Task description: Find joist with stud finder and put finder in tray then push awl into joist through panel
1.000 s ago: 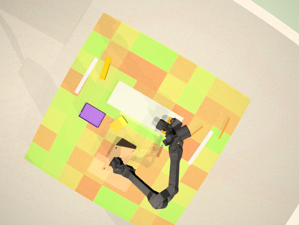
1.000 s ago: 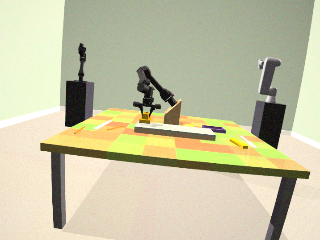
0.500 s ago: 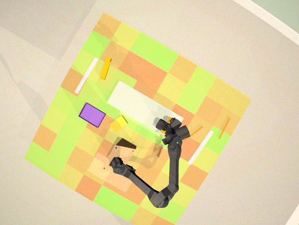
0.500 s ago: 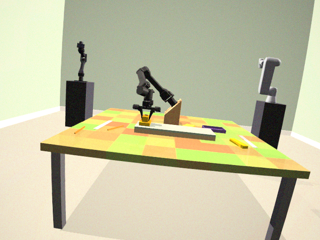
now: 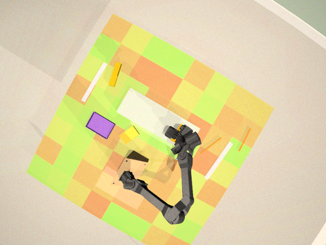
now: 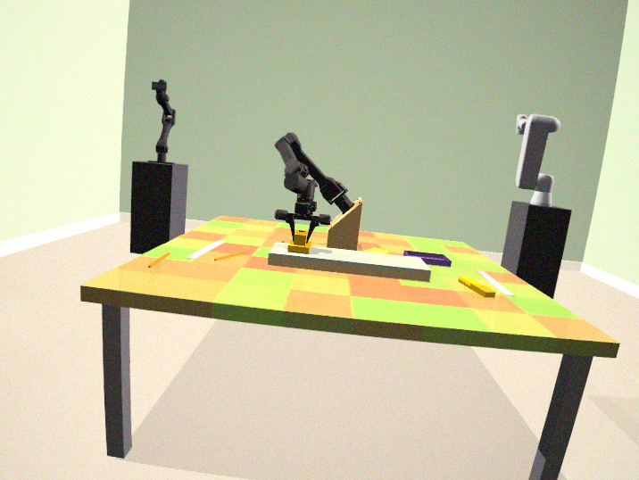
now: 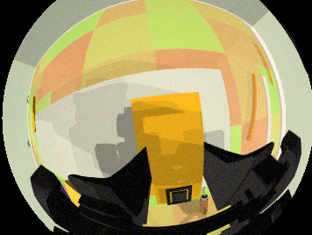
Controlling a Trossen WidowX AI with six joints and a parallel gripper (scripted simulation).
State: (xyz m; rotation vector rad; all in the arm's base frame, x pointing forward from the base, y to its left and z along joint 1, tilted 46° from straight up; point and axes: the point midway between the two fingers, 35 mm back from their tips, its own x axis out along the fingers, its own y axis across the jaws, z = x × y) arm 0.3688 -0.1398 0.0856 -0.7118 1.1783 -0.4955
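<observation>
My gripper (image 5: 176,134) (image 6: 300,240) (image 7: 171,145) points down and is shut on the stud finder. The stud finder (image 5: 179,127) (image 6: 299,248) (image 7: 168,131), an orange-yellow block with a small dark display, is over the panel's end nearest the orange sticks. Whether it touches the panel is unclear. The floor panel (image 5: 142,110) (image 6: 371,260) (image 7: 57,127) is a long pale slab. The awl (image 5: 174,165) (image 7: 204,206), brown-handled with a metal tip, lies beside the panel, near the arm. The purple tray (image 5: 100,125) (image 6: 428,261) is empty. The joist is hidden.
A yellow block (image 5: 129,135) lies between tray and panel. A wooden wedge stand (image 6: 344,229) is by the arm's base. A yellow bar (image 5: 115,74) (image 6: 476,286), white strips (image 5: 94,82) (image 5: 218,160) and orange sticks (image 5: 211,145) (image 5: 244,139) lie on the table.
</observation>
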